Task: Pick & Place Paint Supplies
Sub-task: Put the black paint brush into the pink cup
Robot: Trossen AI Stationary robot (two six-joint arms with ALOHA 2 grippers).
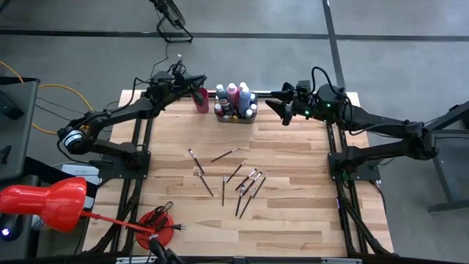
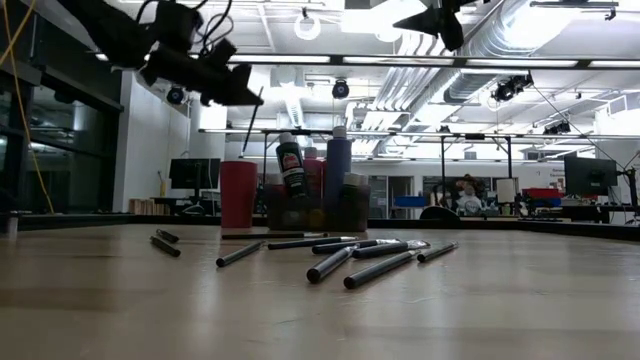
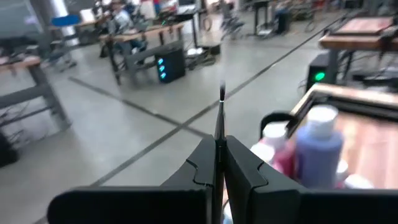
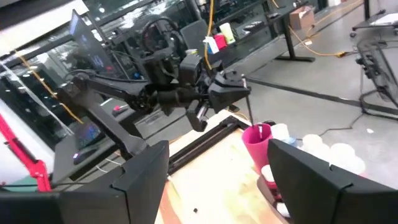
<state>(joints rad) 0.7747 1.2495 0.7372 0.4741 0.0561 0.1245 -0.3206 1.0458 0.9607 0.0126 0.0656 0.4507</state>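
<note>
My left gripper (image 1: 196, 81) is at the table's far left, just above the pink cup (image 1: 201, 100), and is shut on a thin dark paintbrush (image 4: 247, 106). Right of the cup stands the grey tray (image 1: 236, 117), holding several paint bottles (image 1: 233, 94). My right gripper (image 1: 281, 108) hangs open and empty in the air, right of the tray. Several more paintbrushes (image 1: 238, 176) lie flat and scattered on the middle of the table. My left gripper pinches the paintbrush between its two fingers (image 3: 239, 165), which point level. The brush's thin shaft (image 3: 220, 118) sticks out past the fingertips. Seen from the right wrist, it hangs down from the fingers with its lower end (image 4: 250, 123) just over the cup's mouth, clear of the table.
A red lamp-like thing (image 1: 44, 202) and a red round object (image 1: 155, 220) sit at the table's near left corner. Bare wood lies between the scattered brushes and the tray. Beyond the table the low view shows a room with desks and screens.
</note>
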